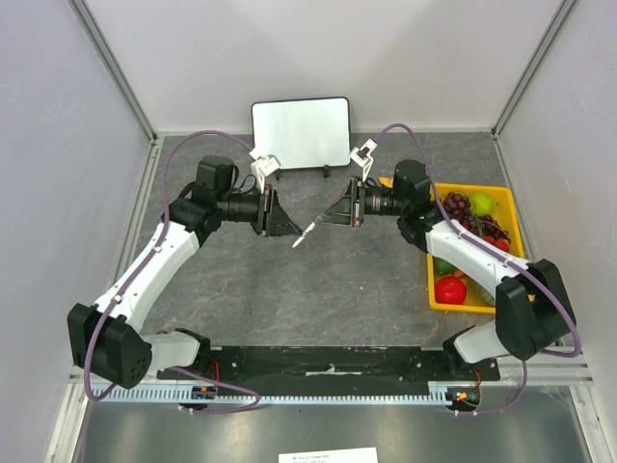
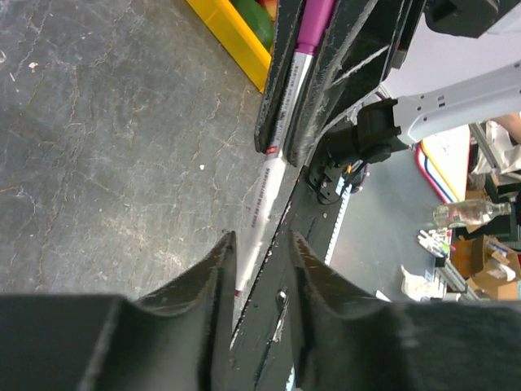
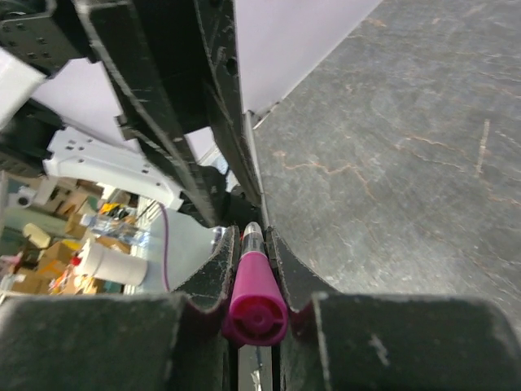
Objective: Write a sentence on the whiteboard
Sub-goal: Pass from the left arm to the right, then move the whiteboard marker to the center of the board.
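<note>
The whiteboard [image 1: 301, 132] stands upright at the back of the table on its small feet; its face is blank, no pink lettering shows. My right gripper [image 1: 323, 222] is shut on a marker [image 1: 306, 232] with a white barrel and a magenta cap [image 3: 257, 297], held above the table's middle. The right wrist view shows the right gripper [image 3: 254, 234] clamped around the cap end. My left gripper [image 1: 289, 230] faces it, jaws open. In the left wrist view the barrel [image 2: 273, 175] reaches down between the left gripper's [image 2: 260, 238] open fingertips, close to the left one.
A yellow bin [image 1: 472, 186] with grapes, a red apple and green fruit sits at the right, under the right arm. Its corner shows in the left wrist view [image 2: 232, 41]. The black base rail [image 1: 328, 359] runs along the near edge. The grey table lies below both grippers.
</note>
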